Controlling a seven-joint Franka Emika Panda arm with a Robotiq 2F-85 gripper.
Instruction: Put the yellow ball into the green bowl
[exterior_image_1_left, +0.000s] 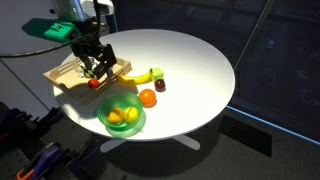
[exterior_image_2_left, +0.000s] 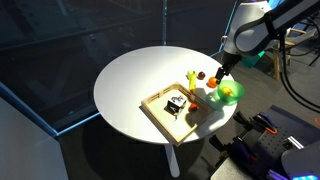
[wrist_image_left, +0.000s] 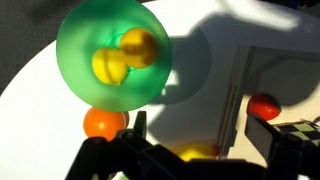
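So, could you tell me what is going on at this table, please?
A robot arm's tool hangs open over the table, near the wooden tray, holding nothing. The yellow ball already lies in the green bowl, next to a paler yellow fruit. An orange ball sits just outside the bowl.

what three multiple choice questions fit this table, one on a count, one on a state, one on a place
1. How many round things lie in the green bowl? A none B two C four
2. How does the gripper stand? A open B shut on a ball C hidden from every view
3. Where is the orange ball? A in the green bowl B on the table beside the green bowl C in the gripper
Answers: 1 B, the yellow ball and a paler yellow fruit show inside; 2 A, its jaws stand apart in the wrist view; 3 B, it sits just outside the rim.
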